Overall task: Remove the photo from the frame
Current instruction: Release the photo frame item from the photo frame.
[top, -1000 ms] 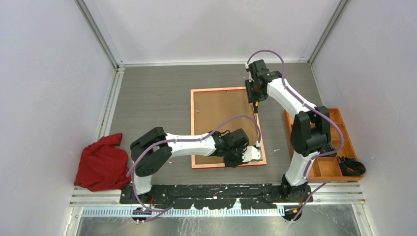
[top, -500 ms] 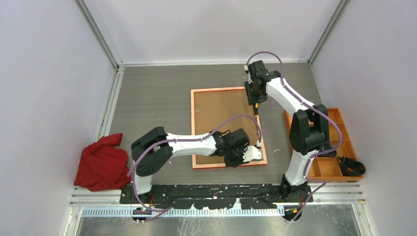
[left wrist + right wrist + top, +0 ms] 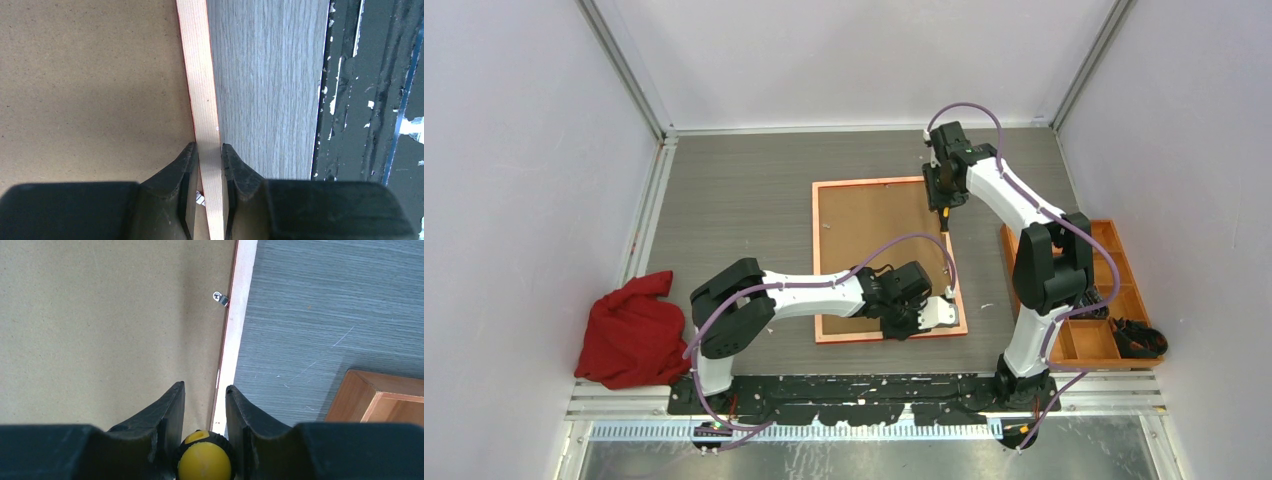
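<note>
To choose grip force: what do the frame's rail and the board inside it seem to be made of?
The frame: likely bare pale wood at the back, fine straight grain, red paint on its inner edge. The backing board: probably matte brown fibreboard, evenly speckled, no grain.

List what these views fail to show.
- Photo: every view, covered by the plain brown backing board inside the thin red-orange rectangular frame.
- Tip of the yellow-capped black tool: right wrist view, behind its own handle; top view, too small.
- Black items in the orange wooden tray: top view, too small to identify.
</note>
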Robot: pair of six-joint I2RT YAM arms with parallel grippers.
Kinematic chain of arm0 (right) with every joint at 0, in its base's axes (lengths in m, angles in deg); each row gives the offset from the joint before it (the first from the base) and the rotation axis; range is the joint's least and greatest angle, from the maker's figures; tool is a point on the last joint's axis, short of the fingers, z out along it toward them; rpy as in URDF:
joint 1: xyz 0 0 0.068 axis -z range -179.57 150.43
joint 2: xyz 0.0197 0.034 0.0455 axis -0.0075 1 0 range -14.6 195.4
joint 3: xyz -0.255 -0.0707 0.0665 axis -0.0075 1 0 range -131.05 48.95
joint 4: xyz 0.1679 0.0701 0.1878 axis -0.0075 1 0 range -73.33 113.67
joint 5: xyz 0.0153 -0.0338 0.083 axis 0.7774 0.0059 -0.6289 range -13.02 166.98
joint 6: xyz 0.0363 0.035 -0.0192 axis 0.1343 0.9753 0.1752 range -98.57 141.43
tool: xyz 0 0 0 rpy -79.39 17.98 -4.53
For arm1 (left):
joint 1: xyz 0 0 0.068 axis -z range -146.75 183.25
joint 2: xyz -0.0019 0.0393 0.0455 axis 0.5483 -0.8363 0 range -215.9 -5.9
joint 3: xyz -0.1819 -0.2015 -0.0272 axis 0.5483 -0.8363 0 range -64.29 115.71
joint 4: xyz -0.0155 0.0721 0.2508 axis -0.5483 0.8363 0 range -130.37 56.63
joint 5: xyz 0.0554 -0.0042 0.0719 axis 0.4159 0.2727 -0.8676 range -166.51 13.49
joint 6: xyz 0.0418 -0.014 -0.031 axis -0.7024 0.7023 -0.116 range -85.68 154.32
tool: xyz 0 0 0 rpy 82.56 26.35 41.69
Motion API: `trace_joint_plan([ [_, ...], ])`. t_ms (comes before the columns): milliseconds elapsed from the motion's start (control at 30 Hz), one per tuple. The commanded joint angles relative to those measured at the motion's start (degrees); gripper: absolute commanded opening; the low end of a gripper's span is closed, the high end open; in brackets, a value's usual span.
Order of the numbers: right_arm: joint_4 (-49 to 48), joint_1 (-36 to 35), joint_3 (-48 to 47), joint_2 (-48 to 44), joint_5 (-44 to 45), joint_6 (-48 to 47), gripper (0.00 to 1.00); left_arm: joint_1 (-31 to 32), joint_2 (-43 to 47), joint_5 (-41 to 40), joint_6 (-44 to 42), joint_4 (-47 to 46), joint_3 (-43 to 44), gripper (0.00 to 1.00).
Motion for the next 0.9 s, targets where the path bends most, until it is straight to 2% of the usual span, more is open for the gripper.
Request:
trace_joint_plan([
  [0, -2.4, 0.4, -1.2, -1.8, -1.2, 1.6, 0.01, 0.3, -3.7, 0.8, -0.3, -1.0, -0.7, 0.02],
  [467, -1.1, 1.1, -2.0, -0.5, -5.1, 2.2, 0.01, 0.3, -3.4, 0.8, -0.5, -1.0, -0.7, 0.02],
  [600, 0.2, 1.1, -2.6, -2.3, -8.7, 0.5, 0.01, 0.2, -2.6, 0.2, -0.9, -0.8, -0.7, 0.02],
  [867, -2.5, 2.2, -0.6, -7.4, -9.7, 0.4, 0.01, 0.3, 0.4, 0.3, -2.6, 1.3, -0.2, 0.06],
])
